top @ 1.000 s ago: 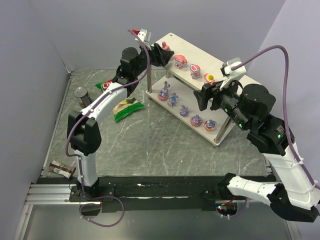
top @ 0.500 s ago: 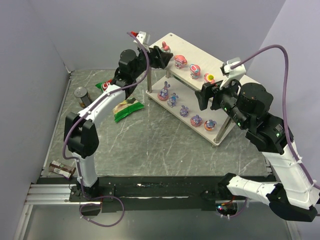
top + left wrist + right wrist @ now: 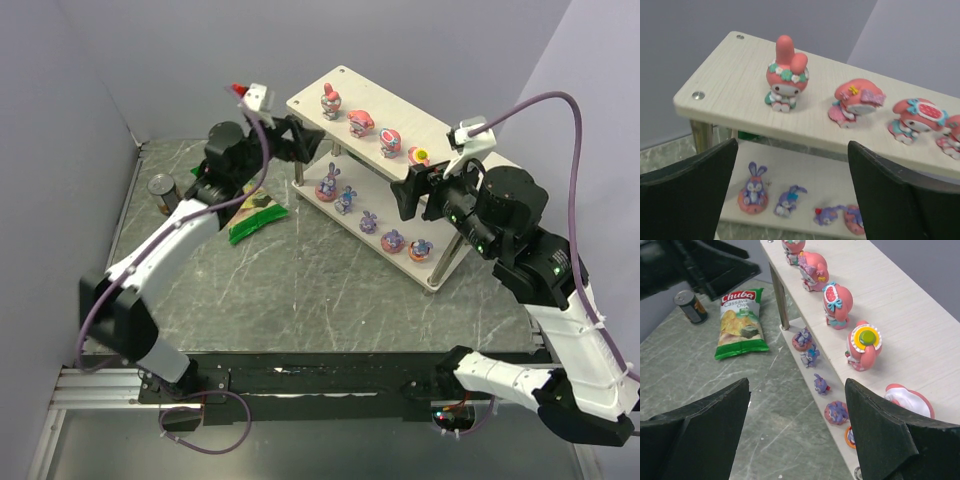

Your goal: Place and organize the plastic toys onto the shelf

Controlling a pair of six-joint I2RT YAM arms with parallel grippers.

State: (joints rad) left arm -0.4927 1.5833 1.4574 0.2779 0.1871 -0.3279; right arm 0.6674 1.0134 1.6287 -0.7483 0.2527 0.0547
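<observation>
The shelf [image 3: 400,103] stands at the back right, and its top board [image 3: 730,75] carries a row of pink-red plastic toys. The leftmost, a long-eared pink one [image 3: 785,75] [image 3: 328,100], stands upright alone. Several purple bunny toys [image 3: 754,190] [image 3: 802,337] line the lower board. My left gripper [image 3: 300,142] [image 3: 792,145] hangs open and empty just left of the shelf's end, facing that toy. To the right of the shelf, my right gripper [image 3: 415,190] [image 3: 797,385] is open and empty above its front edge, near a pink toy with a yellow-green top [image 3: 865,345].
A green chip bag [image 3: 255,210] [image 3: 740,322] lies on the table left of the shelf, under my left arm. A dark can [image 3: 162,190] [image 3: 691,306] stands by the left wall. A small brown packet [image 3: 125,338] lies at the front left corner.
My left gripper opened and drew back to the left, away from the shelf, leaving the long-eared pink toy standing on the top board's left end. The right arm has not moved.
</observation>
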